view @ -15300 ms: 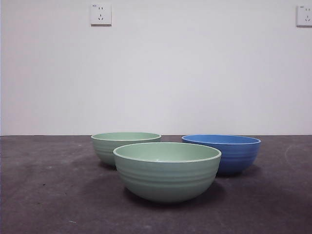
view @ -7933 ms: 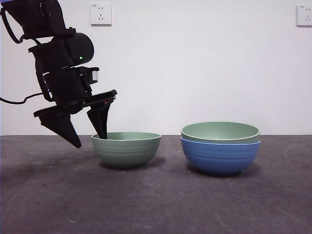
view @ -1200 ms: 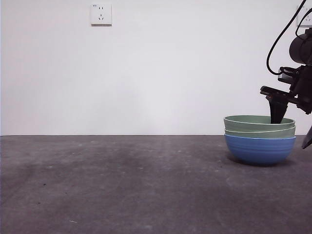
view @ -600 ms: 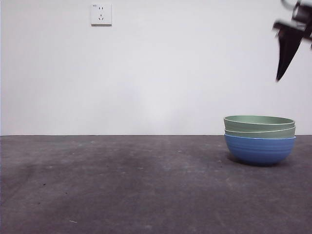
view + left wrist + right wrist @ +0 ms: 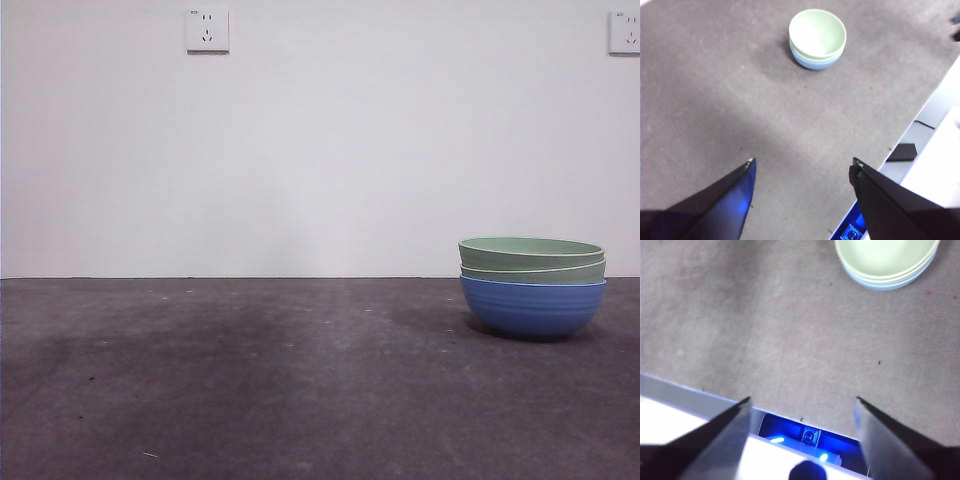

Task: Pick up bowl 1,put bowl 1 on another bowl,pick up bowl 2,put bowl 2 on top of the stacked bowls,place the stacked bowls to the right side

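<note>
From the front we see the stacked bowls (image 5: 532,285) resting on the worktop (image 5: 250,390) at its right side, while our left gripper (image 5: 802,167) and right gripper (image 5: 802,402), each looking down from well above the stack, hold their jaws spread and empty.

The stacked bowls (image 5: 887,262) are cut off in the right wrist view.

Two pale green bowls (image 5: 532,250) nest in a ribbed blue bowl (image 5: 532,306) — on a mottled grey table (image 5: 250,380).
</note>
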You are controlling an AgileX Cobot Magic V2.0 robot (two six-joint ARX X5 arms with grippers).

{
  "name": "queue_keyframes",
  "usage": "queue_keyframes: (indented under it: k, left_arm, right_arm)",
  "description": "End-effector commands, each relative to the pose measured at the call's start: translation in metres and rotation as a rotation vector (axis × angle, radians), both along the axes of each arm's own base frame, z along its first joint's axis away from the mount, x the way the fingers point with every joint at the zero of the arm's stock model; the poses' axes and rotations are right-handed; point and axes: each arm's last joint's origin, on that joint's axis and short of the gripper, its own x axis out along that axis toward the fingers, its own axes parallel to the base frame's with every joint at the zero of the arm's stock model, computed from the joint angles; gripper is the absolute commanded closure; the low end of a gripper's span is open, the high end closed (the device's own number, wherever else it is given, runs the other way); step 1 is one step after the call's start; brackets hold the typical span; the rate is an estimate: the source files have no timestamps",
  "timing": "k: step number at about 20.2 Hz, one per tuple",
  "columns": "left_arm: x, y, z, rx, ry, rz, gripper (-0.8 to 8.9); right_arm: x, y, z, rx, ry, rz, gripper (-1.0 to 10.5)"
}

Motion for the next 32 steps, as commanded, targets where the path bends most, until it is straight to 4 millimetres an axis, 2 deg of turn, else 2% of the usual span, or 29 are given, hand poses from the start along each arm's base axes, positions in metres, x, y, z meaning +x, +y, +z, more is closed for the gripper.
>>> queue_keyframes:
  k: [1,2,3,5,26,29,32]
  left_arm:
    - [-0.001,0.000,-0.001,0.013,0.006,-0.011,5.00]
    - [-0.001,0.000,-0.001,0.015,0.009,-0.011,5.07]
    - [-0.001,0.001,-0.002,0.017,0.011,-0.011,5.72]
    - [-0.001,0.001,-0.002,0.018,0.013,-0.010,8.41]
    - [0.000,0.002,-0.001,0.019,0.000,-0.008,8.17]
    - [0.006,0.010,0.009,-0.005,-0.138,0.001,8.17]
    - [0.006,0.030,0.039,-0.100,-0.470,0.054,8.17]
  right_arm:
    - [-0.010,0.000,0.001,-0.005,-0.017,0.027,8.4]
    - [-0.014,0.000,0.003,-0.008,-0.036,0.042,9.3]
    - [-0.016,0.000,0.003,-0.016,-0.051,0.057,9.6]
    - [-0.017,0.000,0.004,-0.017,-0.060,0.069,9.6]
    - [-0.017,0.000,0.004,-0.020,-0.062,0.067,9.5]
    - [-0.017,0.000,0.004,-0.019,-0.062,0.067,9.5]
    - [-0.017,0.000,0.004,-0.020,-0.062,0.067,9.5]
